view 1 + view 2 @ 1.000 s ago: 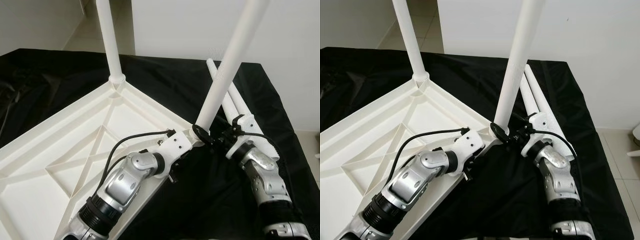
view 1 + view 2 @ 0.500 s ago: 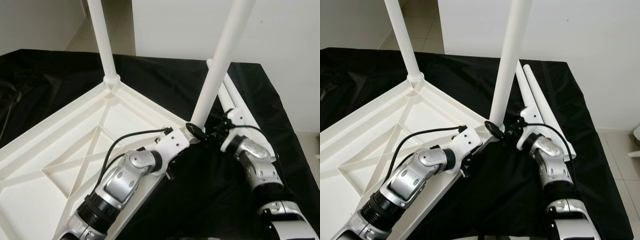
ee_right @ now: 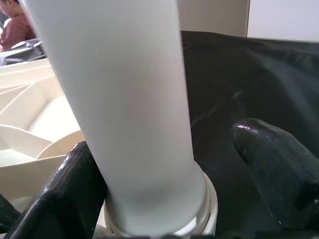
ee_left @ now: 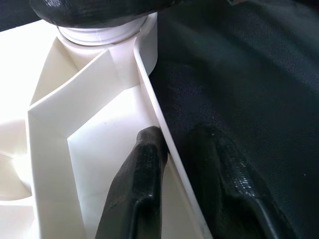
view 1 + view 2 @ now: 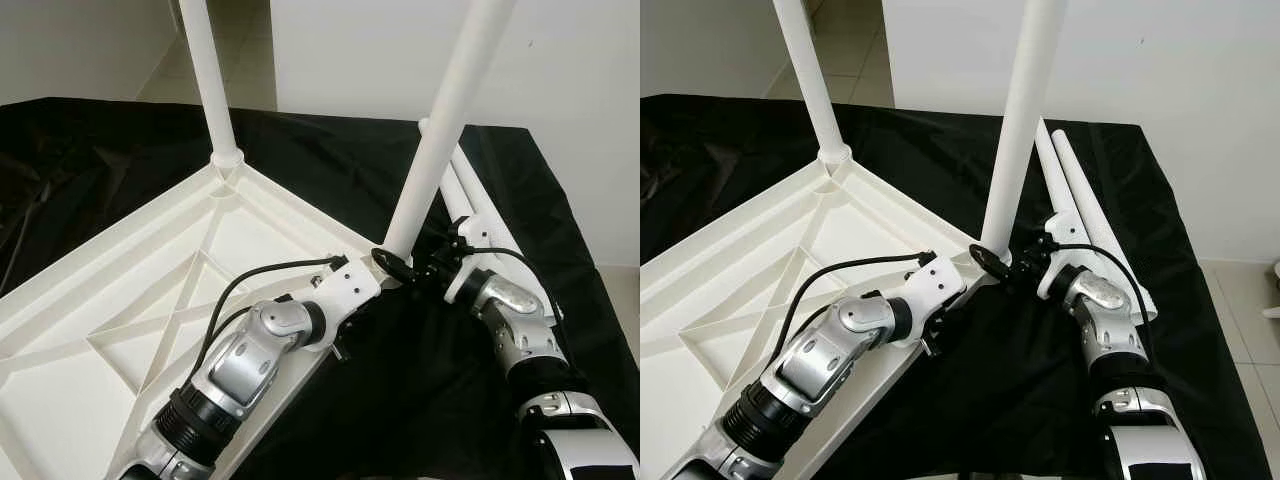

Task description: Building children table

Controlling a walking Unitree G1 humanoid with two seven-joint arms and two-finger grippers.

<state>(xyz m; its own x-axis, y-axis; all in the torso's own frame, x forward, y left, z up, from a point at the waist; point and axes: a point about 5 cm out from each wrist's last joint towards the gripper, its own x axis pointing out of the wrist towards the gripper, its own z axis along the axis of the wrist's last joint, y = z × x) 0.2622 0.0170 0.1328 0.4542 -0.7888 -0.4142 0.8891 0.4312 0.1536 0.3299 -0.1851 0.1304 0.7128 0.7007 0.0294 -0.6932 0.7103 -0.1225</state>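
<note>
The white tabletop (image 5: 130, 300) lies upside down on the surface (image 5: 110, 150), which is draped in black cloth, ribbed underside facing up. Two white legs stand in corner sockets: the far leg (image 5: 208, 75) at the back corner, the near leg (image 5: 440, 120) rising from the corner closest to both arms, tilted a little. Two spare legs (image 5: 1080, 210) lie side by side on the cloth just beyond the right arm.

Left tool (image 4: 177, 164) is down at the tabletop's rim, near that socket; its two black fingers (image 4: 139, 174) straddle the thin white edge wall, one inside the tray, one outside over the cloth, closed onto the wall between them.

Right tool (image 3: 169, 179) is at the base of the near leg, right at the socket collar (image 3: 199, 199). One finger sits against the tube on one side; the other stands clearly off it on the far side, so the jaws are spread around the leg rather than pinching it
</note>
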